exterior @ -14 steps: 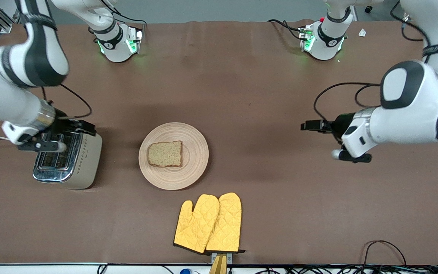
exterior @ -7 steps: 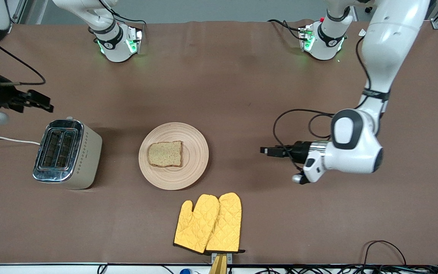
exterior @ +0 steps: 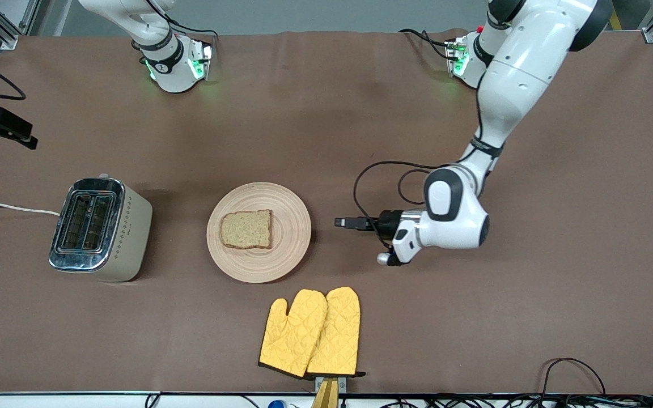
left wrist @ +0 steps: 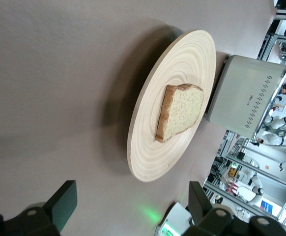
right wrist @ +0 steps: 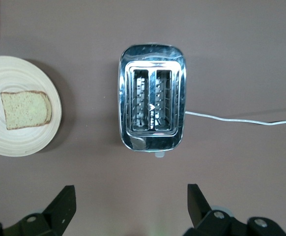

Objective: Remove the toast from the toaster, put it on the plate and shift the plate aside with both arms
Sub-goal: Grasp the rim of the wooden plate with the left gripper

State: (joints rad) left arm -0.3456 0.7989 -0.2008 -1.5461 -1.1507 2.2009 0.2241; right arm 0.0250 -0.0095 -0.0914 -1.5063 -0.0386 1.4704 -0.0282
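The toast (exterior: 246, 229) lies flat on the round wooden plate (exterior: 289, 226) in the middle of the table. My left gripper (exterior: 342, 222) is open and empty. It hangs low over the table beside the plate, toward the left arm's end, and points at the plate's rim. In the left wrist view the plate (left wrist: 182, 64) and toast (left wrist: 180, 113) lie just ahead of the gripper (left wrist: 131, 202). My right gripper (exterior: 17, 131) is open and empty, high over the table's right-arm end. The right wrist view shows its gripper (right wrist: 130, 202), the plate (right wrist: 20, 142) and toast (right wrist: 25, 109) below.
A silver two-slot toaster (exterior: 100, 229) with empty slots (right wrist: 152, 103) stands beside the plate toward the right arm's end, its white cord trailing off the table. A pair of yellow oven mitts (exterior: 312, 331) lies nearer to the front camera than the plate.
My left arm has swung in and down toward the plate. My right gripper has drawn up and away from over the toaster to the table's end. Plate and toast have not moved.
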